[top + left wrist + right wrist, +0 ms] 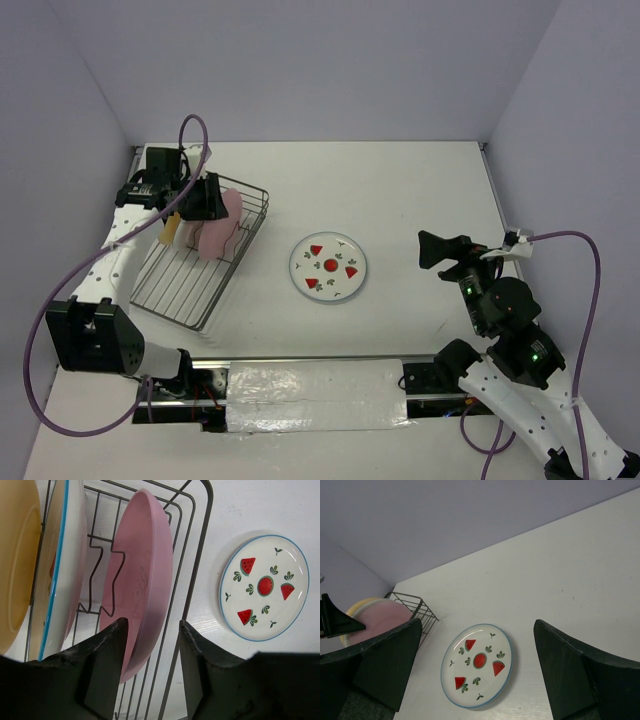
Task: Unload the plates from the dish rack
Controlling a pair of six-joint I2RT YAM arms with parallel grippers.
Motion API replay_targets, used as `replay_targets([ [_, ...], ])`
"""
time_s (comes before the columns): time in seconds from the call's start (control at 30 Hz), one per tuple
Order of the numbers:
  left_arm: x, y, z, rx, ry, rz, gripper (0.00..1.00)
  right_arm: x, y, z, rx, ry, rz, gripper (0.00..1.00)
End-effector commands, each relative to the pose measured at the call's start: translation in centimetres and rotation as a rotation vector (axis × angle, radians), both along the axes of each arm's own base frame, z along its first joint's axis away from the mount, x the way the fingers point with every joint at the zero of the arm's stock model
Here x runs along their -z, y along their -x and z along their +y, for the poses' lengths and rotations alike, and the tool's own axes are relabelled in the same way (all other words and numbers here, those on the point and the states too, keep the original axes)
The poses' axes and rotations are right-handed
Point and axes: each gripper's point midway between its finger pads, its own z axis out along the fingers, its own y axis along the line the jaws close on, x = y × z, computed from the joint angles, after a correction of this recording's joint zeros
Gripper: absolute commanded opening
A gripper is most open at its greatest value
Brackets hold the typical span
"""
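Observation:
The dish rack [190,275] stands at the left of the table. In it, on edge, are a pink plate [142,570], a white plate with a blue rim [65,555] and a tan-yellow plate [17,555]. My left gripper [152,645] straddles the pink plate's rim. Its jaws are open, with a clear gap between the plate and the right finger [200,665]. From above, the left gripper [212,203] sits over the pink plate [222,232]. A white plate with red fruit marks [328,267] lies flat mid-table. My right gripper [425,250] hovers wide open and empty to its right.
The rack's wire side [192,565] runs just right of the pink plate, between my left fingers. Violet walls close the table at the back and both sides. In the right wrist view the fruit-marked plate [476,665] lies below the right gripper [476,627], with the rack [415,607] beyond it.

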Motion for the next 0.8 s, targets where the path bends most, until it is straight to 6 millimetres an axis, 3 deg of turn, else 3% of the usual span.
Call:
replay_targets([
  [0.0, -0.4, -0.6, -0.1, 0.022, 0.000, -0.033, 0.57, -1.2, -0.2, -0.1, 0.007, -0.013, -0.044, 1.00],
  [0.17, 0.0, -0.6, 0.2, 0.015, -0.010, -0.023, 0.54, -1.2, -0.2, 0.0, 0.005, -0.013, -0.042, 1.00],
  [0.4, 0.4, -0.6, 0.2, 0.017, -0.013, -0.016, 0.43, -1.1, -0.2, 0.0, 0.007, -0.010, -0.041, 1.00],
  [0.7, 0.6, -0.9, 0.4, 0.009, -0.022, -0.006, 0.22, -1.2, -0.2, 0.0, 0.005, -0.011, -0.043, 1.00],
  [0.77, 0.5, -0.9, 0.5, 0.009, -0.030, 0.002, 0.13, -1.2, -0.2, 0.0, 0.007, -0.011, -0.043, 1.00],
])
